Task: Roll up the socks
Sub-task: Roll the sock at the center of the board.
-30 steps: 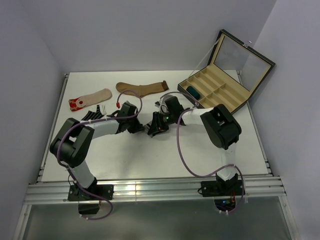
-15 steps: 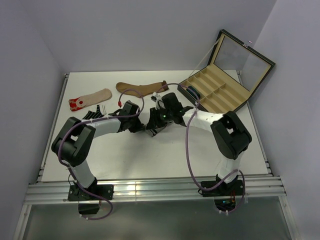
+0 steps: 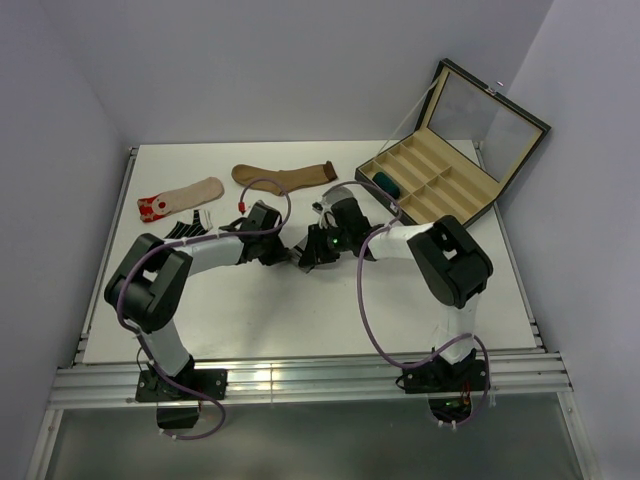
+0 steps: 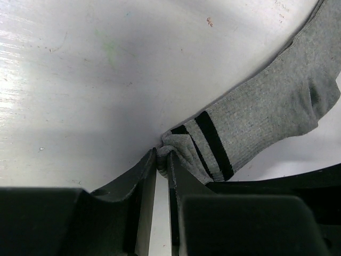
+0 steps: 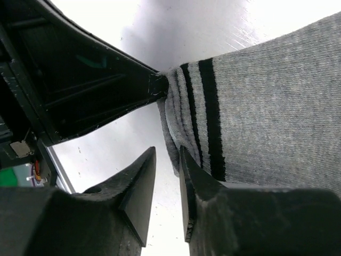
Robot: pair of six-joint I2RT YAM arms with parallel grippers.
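The grey sock (image 4: 266,114) with a black-striped cuff lies flat on the white table. My left gripper (image 4: 162,153) is shut on a bunched corner of its cuff. In the right wrist view the same cuff (image 5: 197,106) fills the upper right, with the left gripper's black fingers (image 5: 152,85) pinching its corner. My right gripper (image 5: 165,153) is low over the table with its jaws a narrow gap apart. The cuff's edge lies against the right finger's tip, and bare table shows in the gap. In the top view both grippers (image 3: 290,255) (image 3: 312,252) meet at mid-table and hide the sock.
A brown sock (image 3: 285,177) and a beige red-toed sock (image 3: 180,197) lie at the back left. A black white-striped sock (image 3: 188,230) lies beside the left arm. An open compartment box (image 3: 440,185) at the back right holds a rolled dark teal sock (image 3: 385,182).
The right arm swung toward the back and came down again at the cuff. The left gripper stayed on the cuff corner.
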